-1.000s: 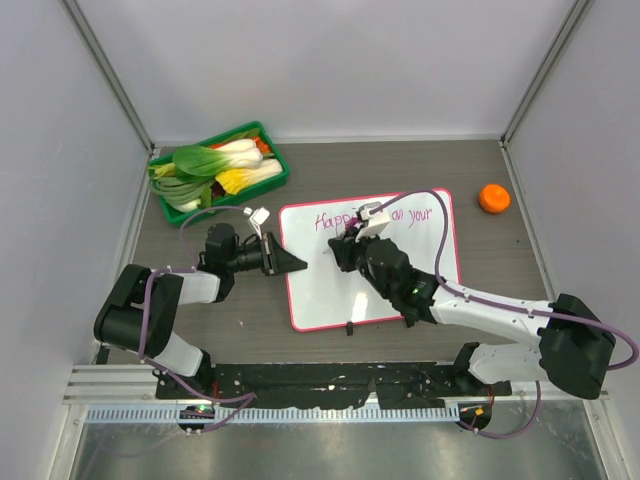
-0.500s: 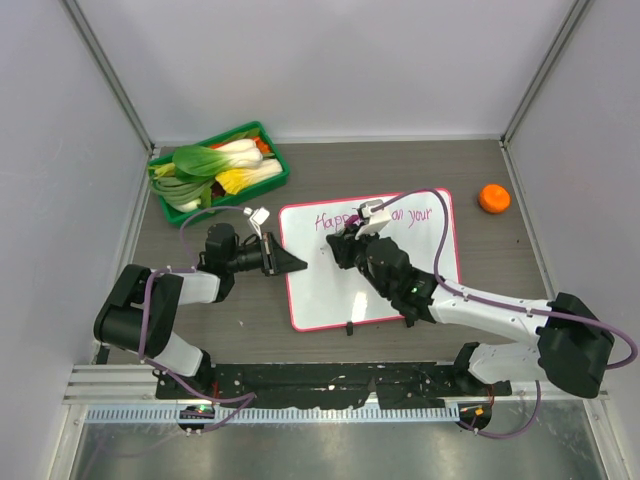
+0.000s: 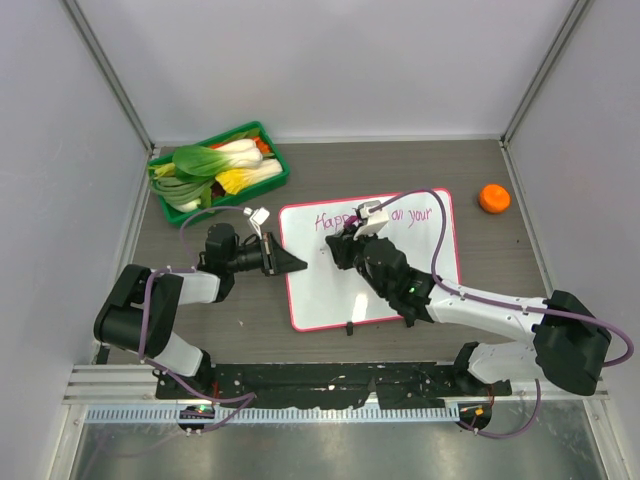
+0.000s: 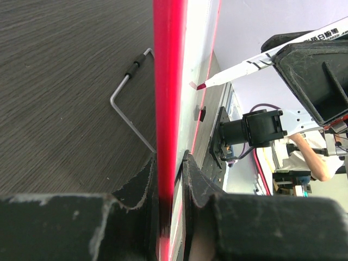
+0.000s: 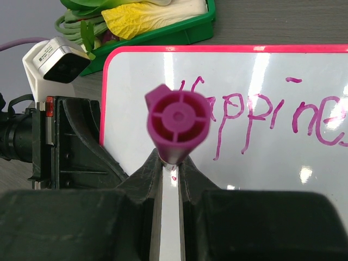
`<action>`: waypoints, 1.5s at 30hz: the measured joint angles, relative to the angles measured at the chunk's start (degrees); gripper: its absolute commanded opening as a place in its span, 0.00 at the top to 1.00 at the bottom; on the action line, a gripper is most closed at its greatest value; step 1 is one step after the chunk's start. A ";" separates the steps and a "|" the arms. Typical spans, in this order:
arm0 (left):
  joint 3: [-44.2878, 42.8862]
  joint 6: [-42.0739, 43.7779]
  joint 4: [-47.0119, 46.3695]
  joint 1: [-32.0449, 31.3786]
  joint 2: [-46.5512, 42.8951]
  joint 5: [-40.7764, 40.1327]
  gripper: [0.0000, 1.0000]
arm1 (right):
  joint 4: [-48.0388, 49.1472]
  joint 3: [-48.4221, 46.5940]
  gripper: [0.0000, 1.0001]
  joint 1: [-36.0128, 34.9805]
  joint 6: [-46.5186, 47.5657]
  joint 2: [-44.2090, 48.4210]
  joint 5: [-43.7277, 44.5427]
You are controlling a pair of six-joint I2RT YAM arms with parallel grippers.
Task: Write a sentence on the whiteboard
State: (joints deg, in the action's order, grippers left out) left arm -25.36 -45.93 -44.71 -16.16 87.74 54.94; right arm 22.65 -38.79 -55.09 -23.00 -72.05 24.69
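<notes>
One whiteboard (image 3: 310, 290) — one marker (image 5: 177, 122)

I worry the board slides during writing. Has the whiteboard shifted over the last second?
No. Seen from above, the whiteboard lies just as close to the orange as before, the left pincer clamped on its edge.

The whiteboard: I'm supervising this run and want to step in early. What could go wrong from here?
1. The left gripper pinches the whiteboard only by its thin pink edge; marker pressure could make the board pivot or slip, skewing the letters.
2. The right gripper holds the marker just below the sentence; a drift upward might smear or overwrite the words.
</notes>
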 measured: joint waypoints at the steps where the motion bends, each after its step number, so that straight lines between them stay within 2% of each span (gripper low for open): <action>1: 0.00 0.00 0.02 0.00 0.00 0.00 1.00 | -0.02 0.00 0.99 0.00 -0.07 0.00 -0.02; 45: 0.00 0.17 0.17 0.00 -0.02 0.02 1.00 | -5.11 2.89 0.99 -0.42 -4.20 6.12 -5.86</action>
State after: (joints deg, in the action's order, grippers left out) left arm -25.36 -45.76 -44.53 -16.16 87.72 54.96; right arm 17.54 -35.90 -55.51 -27.20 -65.93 18.83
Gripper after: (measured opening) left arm 0.168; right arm 0.164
